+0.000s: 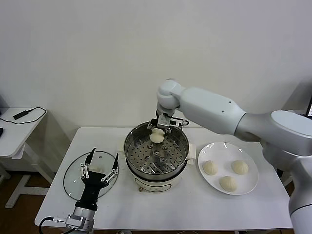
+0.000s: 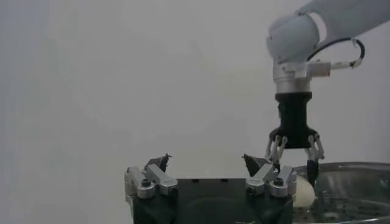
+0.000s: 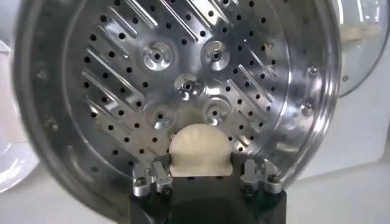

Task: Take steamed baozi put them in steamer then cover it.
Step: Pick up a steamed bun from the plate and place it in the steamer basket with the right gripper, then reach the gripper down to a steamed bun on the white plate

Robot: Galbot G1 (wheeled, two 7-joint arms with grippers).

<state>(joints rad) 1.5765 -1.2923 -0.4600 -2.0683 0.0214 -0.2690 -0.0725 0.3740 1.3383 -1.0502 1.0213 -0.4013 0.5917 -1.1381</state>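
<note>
My right gripper (image 1: 157,132) is shut on one cream-white baozi (image 1: 156,136) and holds it over the far part of the steel steamer (image 1: 134,155), above its perforated tray floor (image 3: 183,79). The held baozi (image 3: 200,149) sits between the right gripper's fingers. Three more baozi (image 1: 210,167) (image 1: 239,166) (image 1: 227,183) lie on a white plate (image 1: 251,183) to the right of the steamer. The glass cover (image 1: 73,178) lies flat on the table to the left. My left gripper (image 1: 101,165) is open and empty, hovering over the cover. The right gripper also shows in the left wrist view (image 2: 294,159).
A white table (image 1: 195,209) bears everything; its front edge is near me. A small side table (image 1: 14,131) with a black cable stands at the far left. A white wall is behind.
</note>
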